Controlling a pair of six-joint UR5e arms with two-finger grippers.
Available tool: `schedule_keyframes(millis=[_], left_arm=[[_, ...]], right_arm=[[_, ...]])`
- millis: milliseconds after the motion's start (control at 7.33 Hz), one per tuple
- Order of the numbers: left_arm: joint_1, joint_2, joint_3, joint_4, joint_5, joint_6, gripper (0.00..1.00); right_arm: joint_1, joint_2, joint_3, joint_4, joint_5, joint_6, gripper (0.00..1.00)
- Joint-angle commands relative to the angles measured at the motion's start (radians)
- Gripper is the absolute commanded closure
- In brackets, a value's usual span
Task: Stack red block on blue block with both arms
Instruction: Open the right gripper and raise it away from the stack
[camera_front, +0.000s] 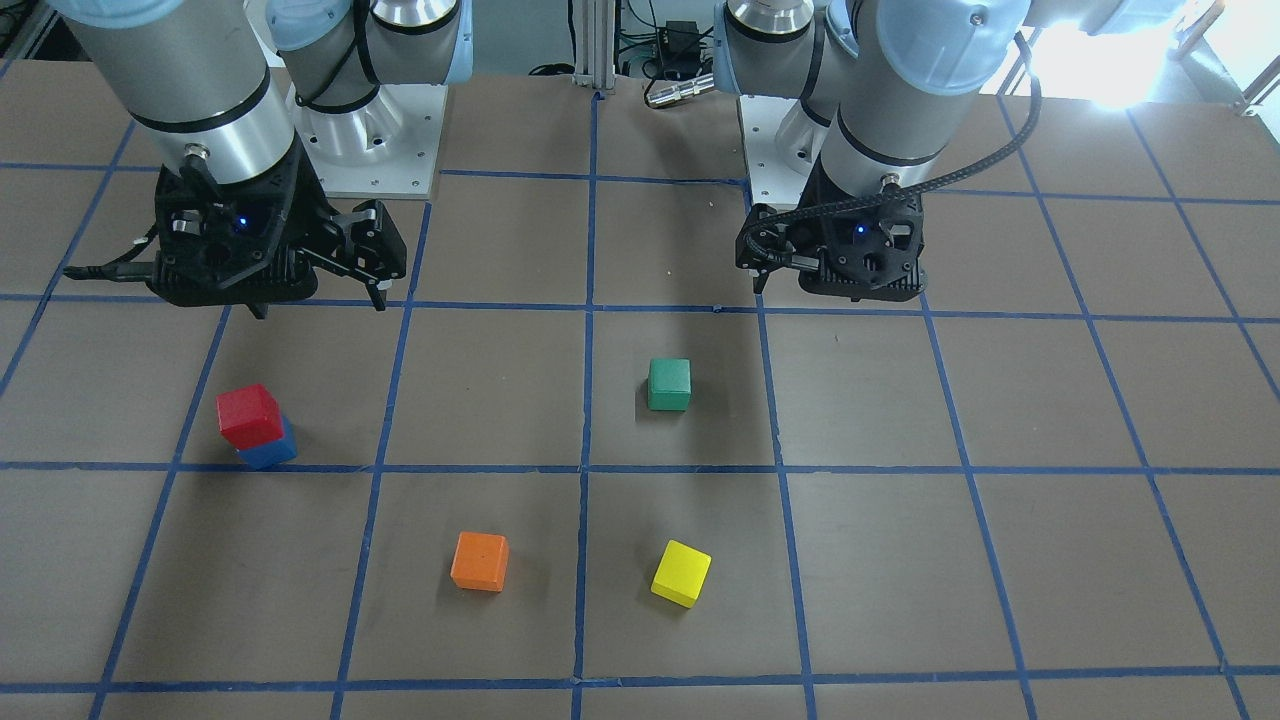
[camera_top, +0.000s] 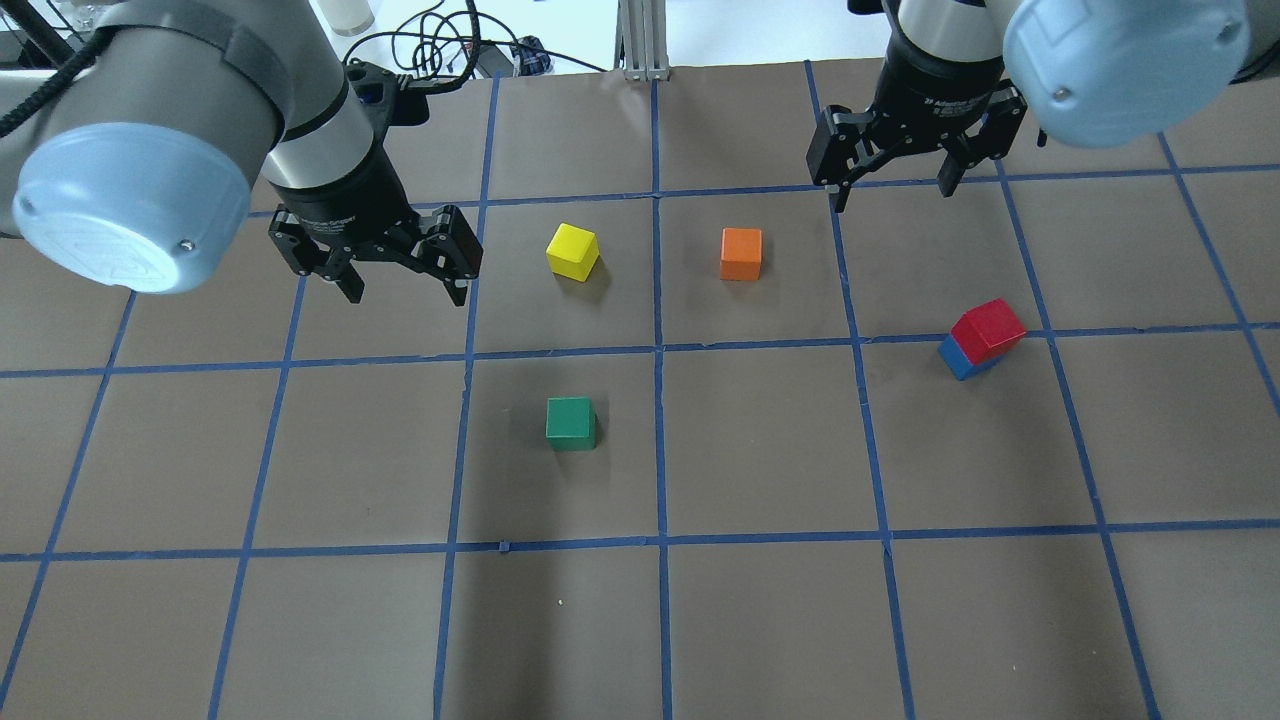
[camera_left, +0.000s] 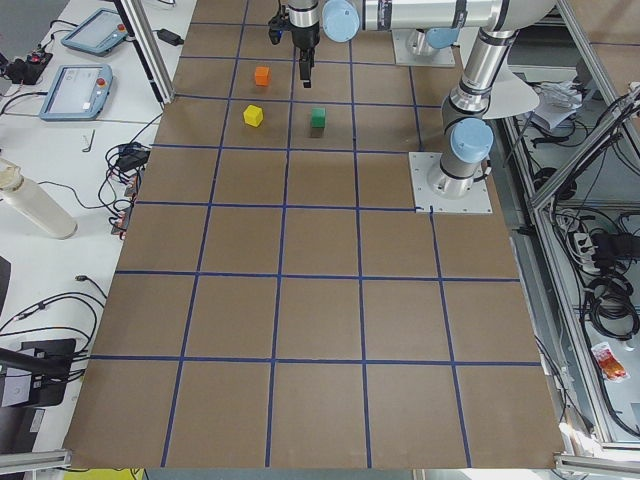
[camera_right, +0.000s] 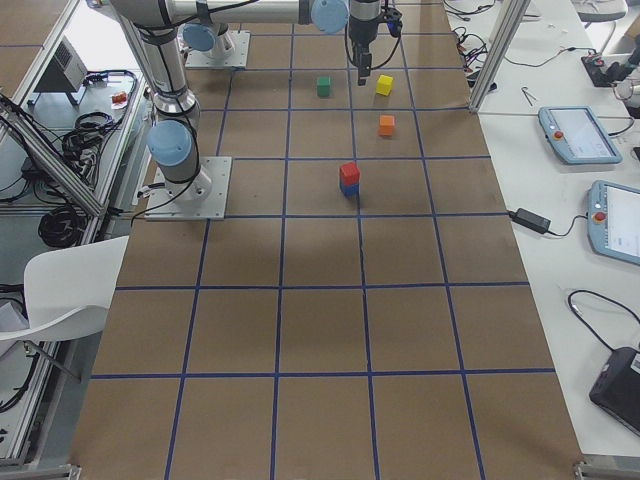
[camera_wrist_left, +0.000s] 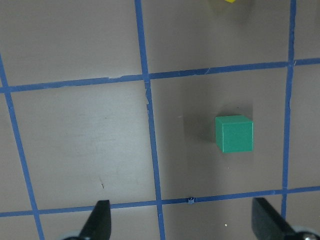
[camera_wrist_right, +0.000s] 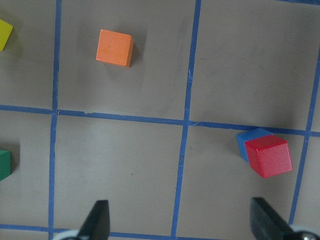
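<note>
The red block (camera_front: 248, 414) sits on top of the blue block (camera_front: 270, 452), a little skewed, with only part of the blue one showing. The stack also shows in the overhead view as red block (camera_top: 988, 329) on blue block (camera_top: 955, 359), and in the right wrist view as red block (camera_wrist_right: 268, 155) on blue block (camera_wrist_right: 247, 141). My right gripper (camera_top: 893, 197) is open and empty, raised and set back from the stack. My left gripper (camera_top: 405, 293) is open and empty, raised over the other side of the table above a green block (camera_wrist_left: 234, 133).
A green block (camera_top: 571, 423), a yellow block (camera_top: 573, 251) and an orange block (camera_top: 741, 254) lie apart on the brown table with blue tape grid lines (camera_top: 660, 440). The arm bases stand at the table's robot side.
</note>
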Motion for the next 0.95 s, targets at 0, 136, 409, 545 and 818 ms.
schedule_keyframes(millis=[0,136,409,545,818], left_arm=[[0.009,0.002,0.035,0.016,0.004,0.013,0.0],[0.006,-0.004,0.039,0.027,0.005,0.007,0.0],[0.001,0.001,0.051,0.024,0.017,0.004,0.0],[0.0,0.004,0.04,0.021,0.021,0.001,0.0],[0.0,-0.001,0.048,0.016,0.019,0.0,0.0]], right_arm=[[0.008,-0.007,0.035,-0.034,0.004,0.002,0.0],[0.019,-0.007,0.035,-0.024,0.019,0.002,0.0],[0.033,-0.006,-0.026,0.07,0.025,0.004,0.0],[0.034,-0.003,-0.034,0.069,0.025,0.005,0.0],[0.034,-0.001,-0.044,0.063,0.025,0.004,0.0]])
